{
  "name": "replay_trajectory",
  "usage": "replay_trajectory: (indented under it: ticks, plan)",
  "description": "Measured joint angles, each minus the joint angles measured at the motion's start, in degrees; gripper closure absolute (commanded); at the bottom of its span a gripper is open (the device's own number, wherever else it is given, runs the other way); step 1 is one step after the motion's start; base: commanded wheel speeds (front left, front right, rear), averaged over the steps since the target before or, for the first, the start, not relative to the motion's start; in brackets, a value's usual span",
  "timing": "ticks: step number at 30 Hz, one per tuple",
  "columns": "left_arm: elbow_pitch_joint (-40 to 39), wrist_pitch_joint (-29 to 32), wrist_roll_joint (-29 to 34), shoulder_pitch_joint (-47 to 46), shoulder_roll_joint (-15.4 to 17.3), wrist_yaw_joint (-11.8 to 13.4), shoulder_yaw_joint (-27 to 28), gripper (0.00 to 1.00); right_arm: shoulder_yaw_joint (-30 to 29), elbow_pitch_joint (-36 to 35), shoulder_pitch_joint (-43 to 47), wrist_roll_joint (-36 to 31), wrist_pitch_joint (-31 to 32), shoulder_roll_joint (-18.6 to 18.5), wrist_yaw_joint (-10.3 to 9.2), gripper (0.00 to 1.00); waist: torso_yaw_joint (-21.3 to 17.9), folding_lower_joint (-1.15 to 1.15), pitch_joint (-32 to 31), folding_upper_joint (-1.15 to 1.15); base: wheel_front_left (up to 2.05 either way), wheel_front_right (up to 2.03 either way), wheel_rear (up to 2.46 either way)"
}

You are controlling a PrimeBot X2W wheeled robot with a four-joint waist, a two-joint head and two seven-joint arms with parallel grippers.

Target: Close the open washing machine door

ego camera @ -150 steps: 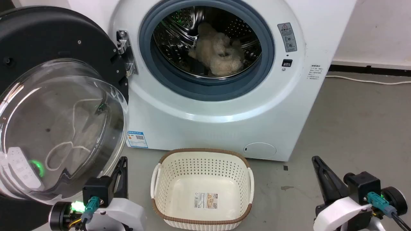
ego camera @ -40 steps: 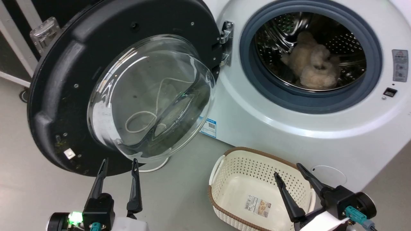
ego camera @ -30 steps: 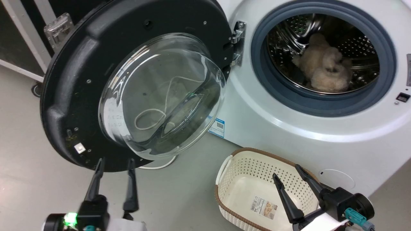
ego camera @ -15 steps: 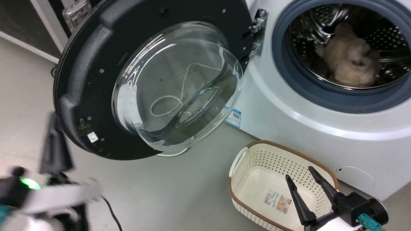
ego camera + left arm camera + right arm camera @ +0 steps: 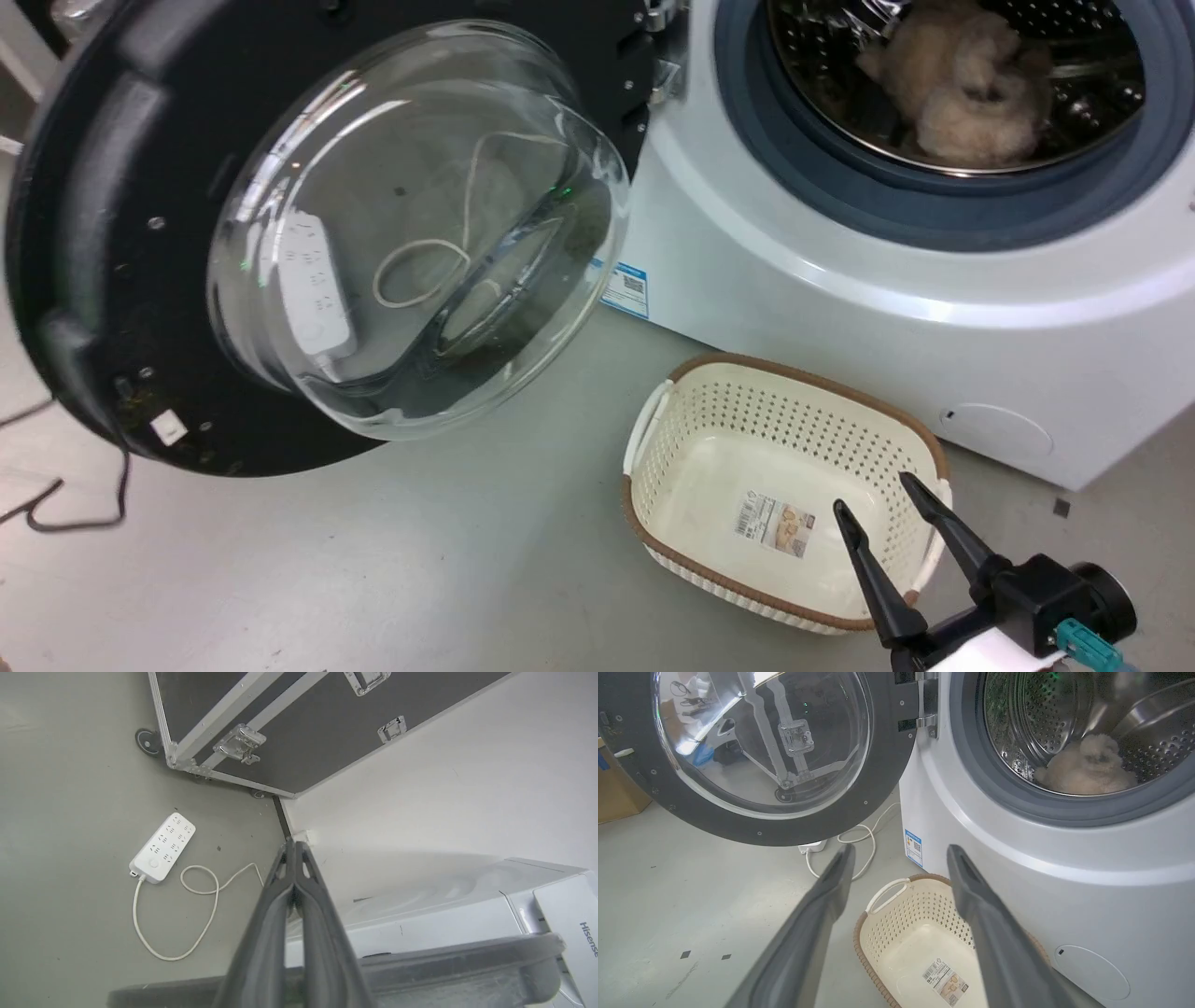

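Left hand (image 5: pixel 292 854), fingers pressed together, is set at the rim of the round black-framed glass door (image 5: pixel 103 243); a push toward the white washer (image 5: pixel 840 308) is needed. Right hand (image 5: pixel 870 492) is held wide.

The head view's top edge cuts off the washing machine door (image 5: pixel 103 233) and drum (image 5: pixel 1092 103).

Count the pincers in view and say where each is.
2. The left pincer, shut, is by the washing machine door's rim, out of the head view. The right pincer, open, is at the head view's lower right, by the basket.
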Motion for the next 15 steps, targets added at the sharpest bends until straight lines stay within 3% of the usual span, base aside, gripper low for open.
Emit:
replay_trajectory:
  ticks: [5, 6, 15]
  plan:
    - [2.7, 5.7, -3.1, 0.0, 0.3, 0.0, -0.2, 1.00, 0.6, 0.1, -0.5, 0.3, 0.0, -0.4, 0.00, 0.00, -1.4, 0.00, 0.9, 0.00, 0.00, 0.00, 0.00]
    - [2.9, 8.9, -4.2, 0.3, 0.4, -0.9, -0.6, 1.00, 0.8, 0.1, -0.5, 0.5, 0.0, -0.4, 0.00, 0.00, -2.2, 0.00, 1.0, 0.00, 0.00, 0.00, 0.00]
    - [-1.5, 17.9, -10.5, 7.2, -0.1, -4.1, 0.8, 1.00, 0.2, 1.0, -0.5, 0.5, 0.0, 0.0, 0.00, 0.00, -3.5, -0.01, -1.4, 0.00, 0.00, 0.00, 0.00]
